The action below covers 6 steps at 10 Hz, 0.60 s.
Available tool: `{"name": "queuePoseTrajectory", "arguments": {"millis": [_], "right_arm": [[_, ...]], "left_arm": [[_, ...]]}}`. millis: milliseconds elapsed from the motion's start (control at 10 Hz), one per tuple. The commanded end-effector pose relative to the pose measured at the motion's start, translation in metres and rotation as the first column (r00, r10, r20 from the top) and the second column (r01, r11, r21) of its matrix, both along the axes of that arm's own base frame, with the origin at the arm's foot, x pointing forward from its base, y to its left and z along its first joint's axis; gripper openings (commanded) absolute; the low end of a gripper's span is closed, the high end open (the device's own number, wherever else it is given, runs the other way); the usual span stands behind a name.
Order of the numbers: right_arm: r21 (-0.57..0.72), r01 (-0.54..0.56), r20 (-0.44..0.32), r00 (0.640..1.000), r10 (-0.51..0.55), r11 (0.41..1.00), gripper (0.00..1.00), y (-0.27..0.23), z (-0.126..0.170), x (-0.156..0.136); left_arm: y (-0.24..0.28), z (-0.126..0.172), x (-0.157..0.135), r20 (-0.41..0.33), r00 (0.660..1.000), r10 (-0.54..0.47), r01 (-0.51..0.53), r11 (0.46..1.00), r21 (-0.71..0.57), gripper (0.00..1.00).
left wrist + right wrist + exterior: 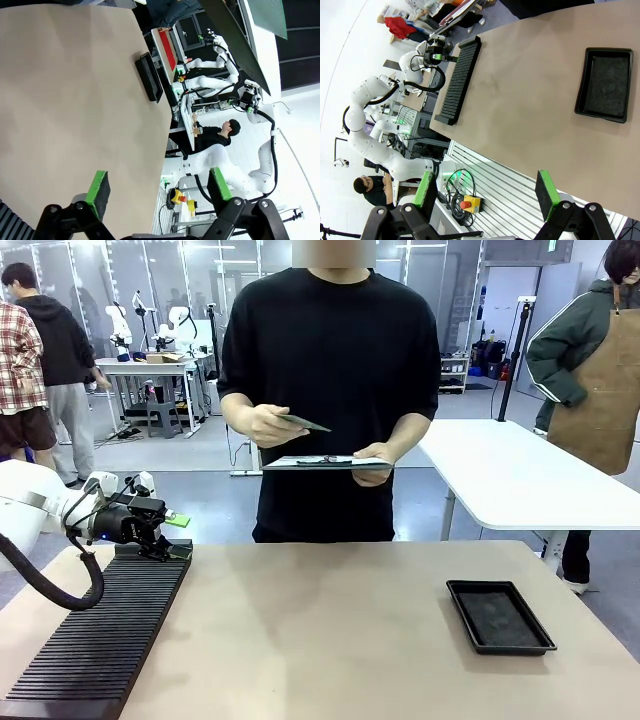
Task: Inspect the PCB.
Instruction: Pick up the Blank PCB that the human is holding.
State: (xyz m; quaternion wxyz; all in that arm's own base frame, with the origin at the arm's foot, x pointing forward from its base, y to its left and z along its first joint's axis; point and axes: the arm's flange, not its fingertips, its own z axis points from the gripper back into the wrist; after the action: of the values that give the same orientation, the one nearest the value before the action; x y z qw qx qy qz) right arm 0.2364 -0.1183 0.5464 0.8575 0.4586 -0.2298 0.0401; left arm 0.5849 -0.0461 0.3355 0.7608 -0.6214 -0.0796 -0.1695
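Your left gripper (159,189) had its jaws spread wide, green pads well apart, nothing between them. It hung over the far end of the black slotted rack (100,640) at your left edge of the table (320,630). Your right gripper (486,190) was likewise spread and empty, looking down at the table from off its edge.

The PCB (305,423) wasn't on the robot side at all. The person across the table (330,350) held it edge-on in one hand (262,425), just above a grey clipboard (330,462) carried in the other hand (375,465). It was clear of the table and well apart from both grippers.

My read: the handover was done and the inspection itself was under way on the person's side. Left to do, as far as I could judge: finish the check and put the board somewhere, likely the black tray (460,605). It sat bare at your right of the table.

The surface was a plain beige top, flat and matte, with only the rack and tray on it.

The room beyond was a workshop with a white table (520,480) behind right, one bystander in an apron (600,370) far right and another in a plaid shirt (20,360) far left.
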Motion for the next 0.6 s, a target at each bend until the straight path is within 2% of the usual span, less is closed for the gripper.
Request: {"name": "queuePoseTrajectory", "arguments": {"millis": [0, 300, 400, 500], "right_arm": [[0.003, -0.011, 0.018, 1.000, 0.011, 1.000, 1.00, 0.000, 0.000, 0.000], [0.003, -0.011, 0.018, 1.000, 0.011, 1.000, 1.00, 0.000, 0.000, 0.000], [0.003, -0.011, 0.018, 1.000, 0.011, 1.000, 1.00, 0.000, 0.000, 0.000], [0.003, -0.011, 0.018, 1.000, 0.011, 1.000, 1.00, 0.000, 0.000, 0.000]], "left_arm": [[-0.001, 0.001, 0.001, 0.003, 1.000, -0.002, 0.002, 1.000, -0.001, 1.00], [-0.001, 0.001, 0.001, 0.003, 1.000, -0.002, 0.002, 1.000, -0.001, 1.00], [0.000, 0.000, 0.000, 0.000, 1.000, 0.000, 0.000, 1.000, 0.000, 0.95], [0.016, 0.035, -0.014, -0.039, 0.999, 0.014, -0.015, 1.000, -0.027, 1.00]]}}
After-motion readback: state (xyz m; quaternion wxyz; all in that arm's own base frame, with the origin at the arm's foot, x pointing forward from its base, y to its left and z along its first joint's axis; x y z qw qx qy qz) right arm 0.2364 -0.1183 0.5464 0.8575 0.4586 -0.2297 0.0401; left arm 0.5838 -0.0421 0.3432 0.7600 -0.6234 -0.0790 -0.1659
